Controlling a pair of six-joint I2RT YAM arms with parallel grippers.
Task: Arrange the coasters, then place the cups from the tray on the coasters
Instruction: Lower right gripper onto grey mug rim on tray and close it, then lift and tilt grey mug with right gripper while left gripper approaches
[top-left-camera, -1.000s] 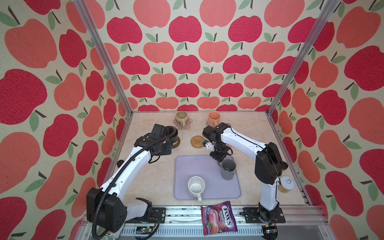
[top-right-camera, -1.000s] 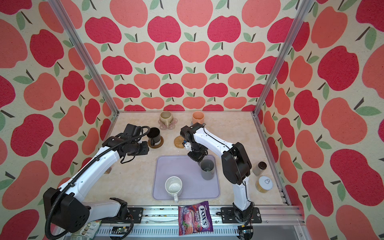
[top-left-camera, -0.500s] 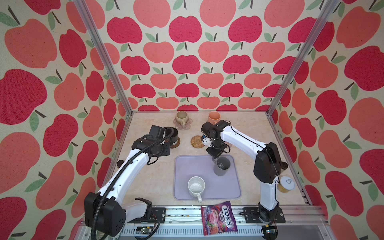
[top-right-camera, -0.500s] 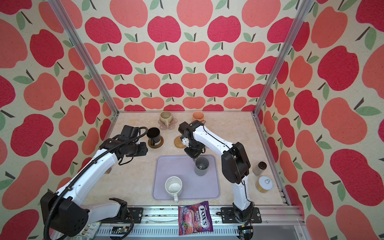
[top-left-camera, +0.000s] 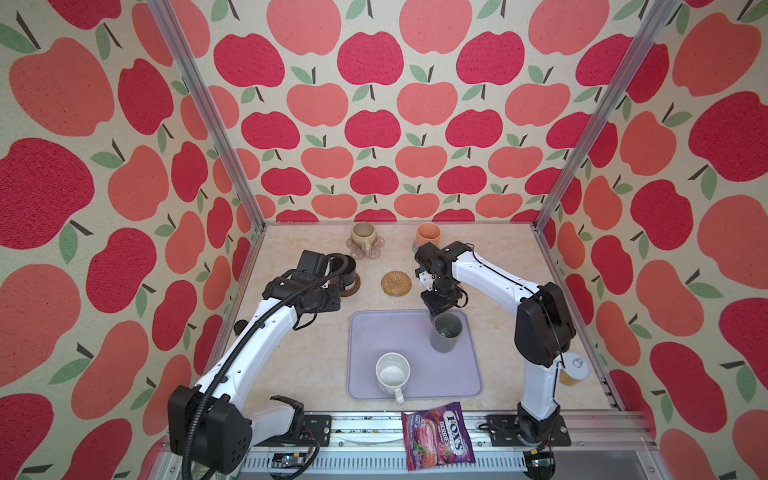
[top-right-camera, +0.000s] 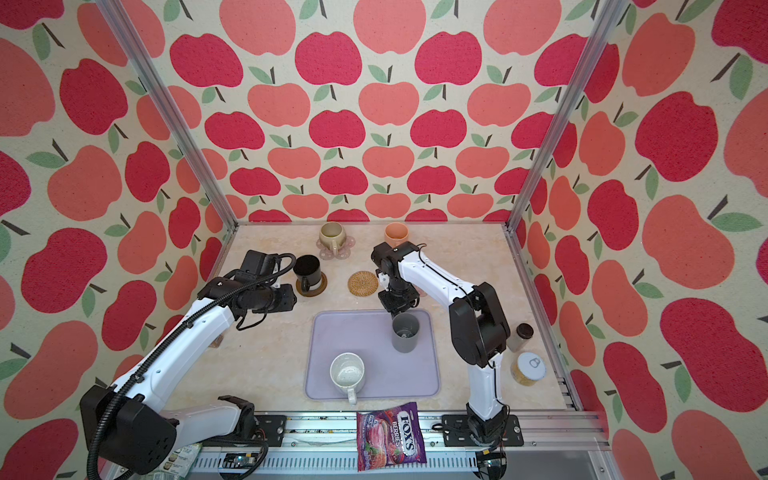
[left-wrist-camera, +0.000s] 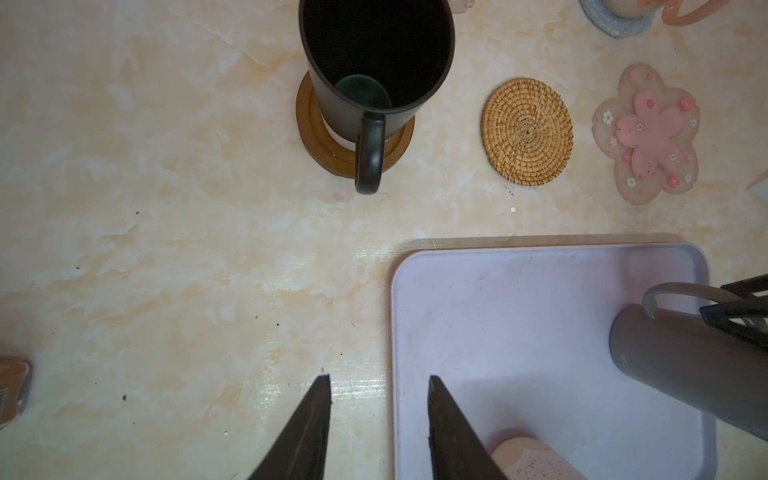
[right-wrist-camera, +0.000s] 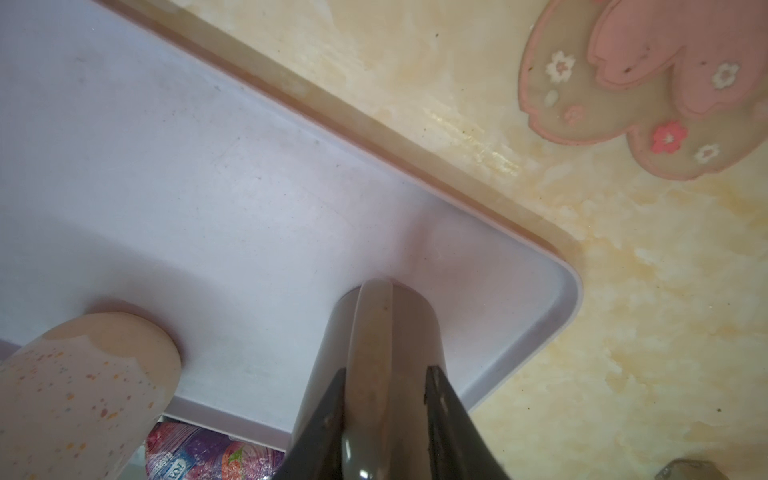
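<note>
The grey cup (top-left-camera: 445, 337) stands upright at the far right of the lavender tray (top-left-camera: 374, 332), and a speckled white cup (top-left-camera: 392, 374) stands nearer the front. My right gripper (right-wrist-camera: 386, 369) is open, its fingers either side of the grey cup's handle (right-wrist-camera: 372, 332). My left gripper (left-wrist-camera: 379, 377) hangs open and empty over the tray's far left corner. Black cup (top-left-camera: 347, 270) sits on the brown coaster (top-right-camera: 318, 289), beige cup (top-left-camera: 363, 235) on a pink flower coaster, orange cup (top-left-camera: 429, 237) on the grey-blue one (left-wrist-camera: 615, 20). The rattan coaster (top-left-camera: 396, 283) and second flower coaster (left-wrist-camera: 648, 133) are bare.
A purple candy bag (top-left-camera: 438, 434) lies on the front rail. A brown-lidded jar (top-right-camera: 524, 332) and a white-lidded jar (top-right-camera: 530, 368) stand by the right wall. Patterned walls close in the back and both sides.
The right gripper carried the grey cup a little leftward across the tray, and its jaws have now parted from the handle. The left arm has drawn back slightly from the black cup.
</note>
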